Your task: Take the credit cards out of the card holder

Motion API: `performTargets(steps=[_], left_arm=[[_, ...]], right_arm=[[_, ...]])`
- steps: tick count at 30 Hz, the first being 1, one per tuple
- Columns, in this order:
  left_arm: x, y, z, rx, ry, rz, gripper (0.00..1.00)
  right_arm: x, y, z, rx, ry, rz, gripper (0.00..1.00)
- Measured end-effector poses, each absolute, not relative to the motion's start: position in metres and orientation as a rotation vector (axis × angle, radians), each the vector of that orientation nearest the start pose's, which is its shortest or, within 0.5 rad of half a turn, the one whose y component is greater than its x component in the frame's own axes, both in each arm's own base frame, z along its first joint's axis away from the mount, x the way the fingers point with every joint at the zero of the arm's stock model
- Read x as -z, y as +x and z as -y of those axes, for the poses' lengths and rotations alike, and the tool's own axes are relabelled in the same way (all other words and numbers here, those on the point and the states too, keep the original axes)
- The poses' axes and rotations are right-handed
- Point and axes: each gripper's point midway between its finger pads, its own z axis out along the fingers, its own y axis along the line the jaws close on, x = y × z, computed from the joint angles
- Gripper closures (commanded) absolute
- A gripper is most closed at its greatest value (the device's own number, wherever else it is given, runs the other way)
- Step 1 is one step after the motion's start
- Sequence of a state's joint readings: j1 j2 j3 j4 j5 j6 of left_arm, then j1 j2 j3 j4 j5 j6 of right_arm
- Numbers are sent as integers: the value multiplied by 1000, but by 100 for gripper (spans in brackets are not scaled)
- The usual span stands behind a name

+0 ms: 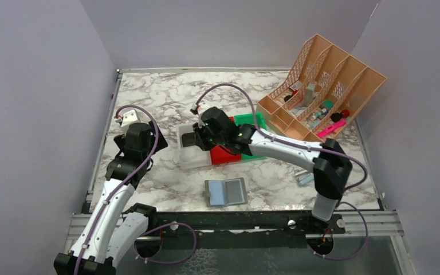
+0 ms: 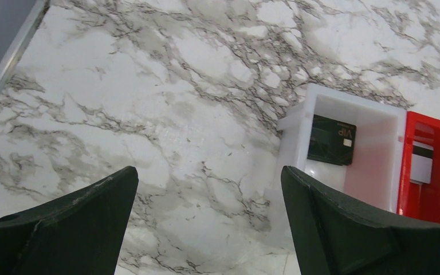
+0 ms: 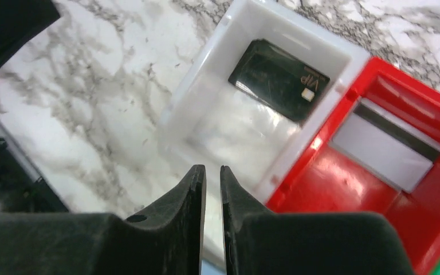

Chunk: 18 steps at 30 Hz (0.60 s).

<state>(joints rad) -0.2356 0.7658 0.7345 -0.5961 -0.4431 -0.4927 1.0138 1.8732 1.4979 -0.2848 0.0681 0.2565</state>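
- Black jaws on the right gripper (image 3: 212, 169) stand a slit apart with nothing between them. I have it hanging over the near wall of the white bin (image 3: 197, 97).
- Just past the fingertips, a black card (image 3: 278, 86) lies flat on that bin's floor at the far end, with "VIP" lettering facing up.
- Touching the white bin's side is a red bin (image 3: 344, 206). I see a pale card (image 3: 387, 146) with a dark stripe lying in it.
- The left gripper (image 2: 207, 172) has its jaws spread wide and empty. It sits over bare marble table (image 2: 149, 103), with the white bin off to its right.
- The card holder (image 1: 226, 192) lies open and flat near the front edge, between the two arm bases and well apart from the bins. Its bluish panel is on the left and its grey panel on the right. I cannot tell whether any card is left inside.
- A green bin (image 1: 252, 119) sits to the right of the red one.
- A tan rack (image 1: 321, 86) of small items stands at the far right corner.
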Motion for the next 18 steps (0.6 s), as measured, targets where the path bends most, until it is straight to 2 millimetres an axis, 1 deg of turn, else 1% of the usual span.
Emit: performTargets(steps=[1,2,3,5,7,10,13,15,18], left_arm=[[-179,257,6,-38,-495,-2070,1],[-180,258,9,-18,-480,-2071,2],[-180,259,15,15,-456,-2075,3],[-180,259,28,94,-406,-2087,5],[-178,258,42,179,-360,-2110,6],[-171,254,68,331,-291,-2153,9],[-160,244,89,465,-248,-2202,11],[-156,238,100,536,-233,-2227,12],[-143,224,125,639,-188,-2278,13]], right_arm=[[-158,271,-434,-634,-783,-2136,78],[-165,266,-427,-656,-757,-2127,77],[-170,258,-416,-683,-720,-2120,76],[-169,242,-393,-714,-654,-2139,69],[-157,225,-368,-737,-580,-2179,67],[-128,198,-330,-756,-465,-2266,64],[-102,176,-300,-772,-360,-2342,62],[-94,166,-289,-788,-300,-2372,62],[-92,159,-281,-820,-231,-2389,61]])
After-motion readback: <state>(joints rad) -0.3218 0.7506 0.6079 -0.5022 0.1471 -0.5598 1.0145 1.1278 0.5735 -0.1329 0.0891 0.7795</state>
